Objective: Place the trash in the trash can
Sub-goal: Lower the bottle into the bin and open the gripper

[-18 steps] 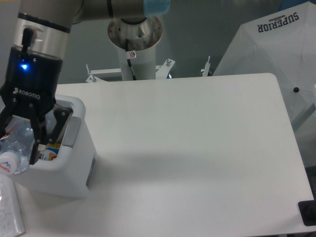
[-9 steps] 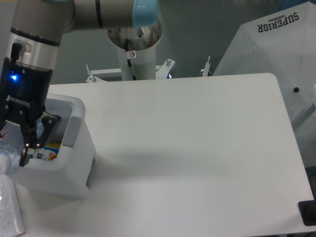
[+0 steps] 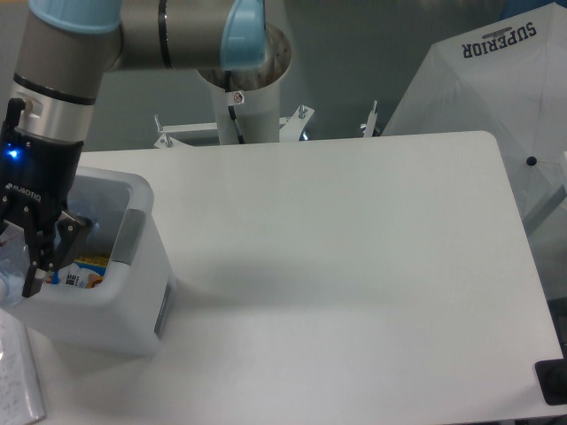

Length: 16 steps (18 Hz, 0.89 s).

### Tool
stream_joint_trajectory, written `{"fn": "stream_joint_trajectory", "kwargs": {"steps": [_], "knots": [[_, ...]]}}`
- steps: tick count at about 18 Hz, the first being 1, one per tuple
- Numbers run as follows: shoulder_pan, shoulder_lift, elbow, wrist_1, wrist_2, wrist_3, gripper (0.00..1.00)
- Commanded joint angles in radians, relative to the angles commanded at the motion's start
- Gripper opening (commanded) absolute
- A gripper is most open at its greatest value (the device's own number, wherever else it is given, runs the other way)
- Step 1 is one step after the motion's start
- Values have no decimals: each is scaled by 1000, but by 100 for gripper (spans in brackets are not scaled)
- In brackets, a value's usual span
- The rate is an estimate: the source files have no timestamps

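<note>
The gripper [image 3: 31, 261] hangs at the far left edge of the view, fingers dipped over the left side of the bin [image 3: 133, 310]. The bottle [image 3: 9, 282] shows only as a pale clear sliver between the fingers at the picture's edge, seemingly half inside the bin's mouth; its long axis cannot be made out. Whether the jaws clamp it or have let go is impossible to tell, since the left finger is cut off. Inside the bin, some yellow-and-blue packaging [image 3: 84, 270] peeks out just right of the fingers. The small wrapper cannot be picked out with any certainty. By the look of it, the drop is the step in hand.
</note>
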Motion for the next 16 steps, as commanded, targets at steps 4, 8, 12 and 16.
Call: {"fn": "stream_joint_trajectory", "kwargs": {"steps": [4, 8, 12, 16], "knots": [[0, 8, -6, 2, 0, -1, 100], [2, 17, -6, 12, 0, -1, 100], [18, 26, 6, 11, 0, 0, 100], [87, 26, 50, 9, 0, -6, 100]]}}
